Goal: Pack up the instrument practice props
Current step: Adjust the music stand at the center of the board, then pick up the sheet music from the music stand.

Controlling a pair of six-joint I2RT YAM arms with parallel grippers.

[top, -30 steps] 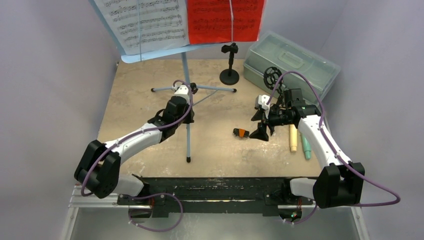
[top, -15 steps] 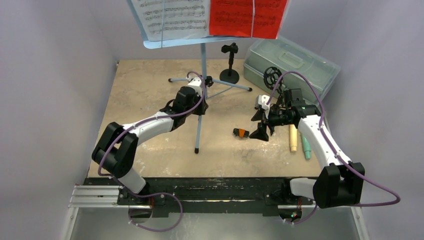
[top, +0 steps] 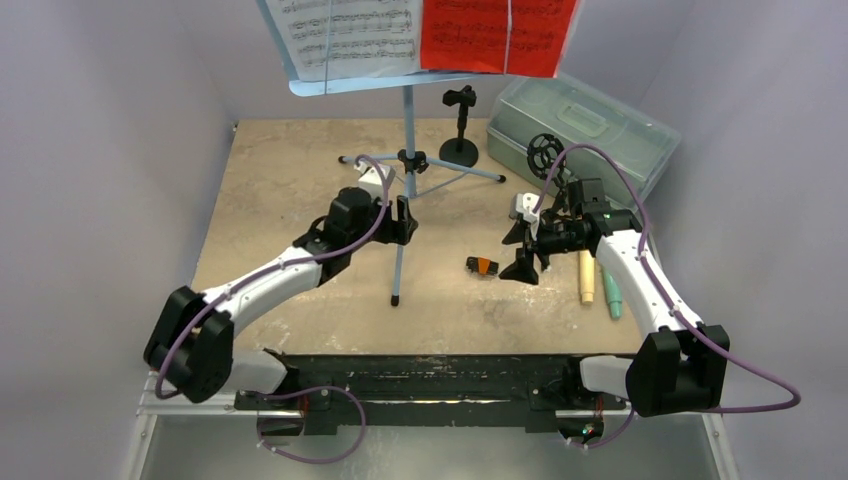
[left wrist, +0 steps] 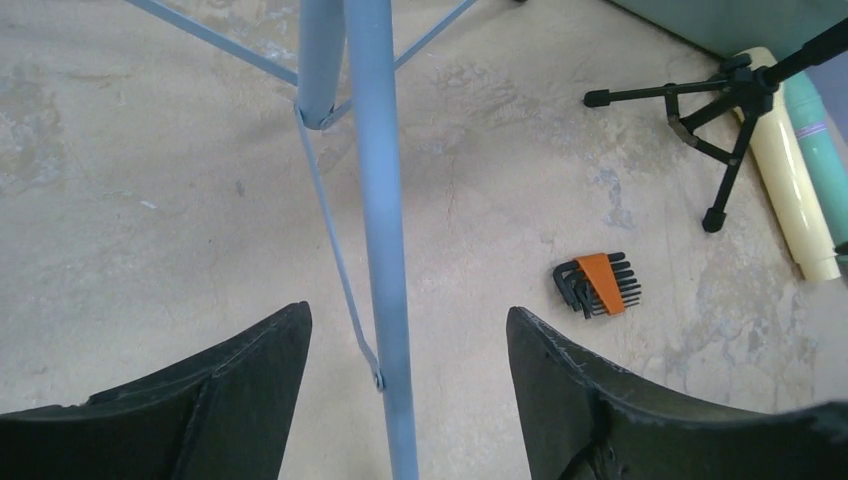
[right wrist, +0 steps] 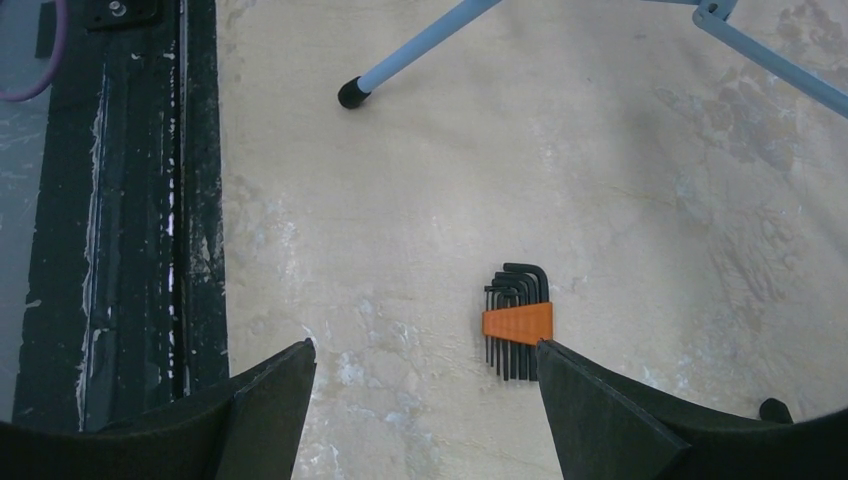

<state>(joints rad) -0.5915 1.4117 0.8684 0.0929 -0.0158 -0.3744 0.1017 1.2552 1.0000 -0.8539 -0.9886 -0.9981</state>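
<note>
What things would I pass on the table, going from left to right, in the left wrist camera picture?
Blue stand leg → hex keys → cream microphone → teal microphone

Left gripper dragged the sheet-music rack right, next to the black mic holder, then let go. Jaws now spread either side of its front leg.
</note>
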